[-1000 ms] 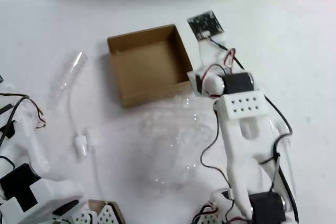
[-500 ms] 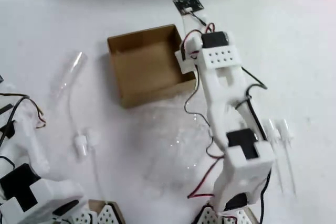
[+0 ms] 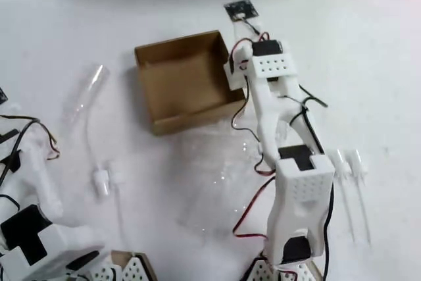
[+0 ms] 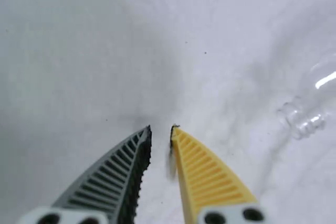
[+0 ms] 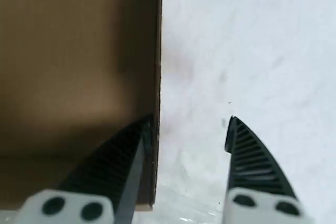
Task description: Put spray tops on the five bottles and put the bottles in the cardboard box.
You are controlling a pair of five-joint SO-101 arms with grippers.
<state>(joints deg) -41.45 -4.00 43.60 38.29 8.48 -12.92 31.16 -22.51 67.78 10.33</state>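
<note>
The right arm (image 3: 273, 70) has swung left and away from its spot a second ago, and it now sits at the right wall of the cardboard box (image 3: 187, 77). That swing has uncovered two spray tops (image 3: 348, 164) on the table (image 3: 368, 44) at the right.

The right gripper (image 5: 190, 121) is spread wide with nothing in it, and it straddles the box wall: one finger inside, one outside. That's the worry. If it closes here it pinches cardboard rather than a bottle, and any pull would drag or tip the empty box.

The left gripper (image 4: 160, 129) hangs at the near left with its fingers almost touching. It carries nothing, and a clear bottle neck (image 4: 299, 121) lies just beside it.

The heap of clear bottles (image 3: 210, 172) lies in the middle, on the near side of the box. One lone bottle (image 3: 92, 83) is far left, and a spray top (image 3: 102, 179) lies near it. I can't tell whether any bottle is capped. They look light and round, so a nudge from the arm or its red cable (image 3: 253, 205) could send them rolling.
</note>
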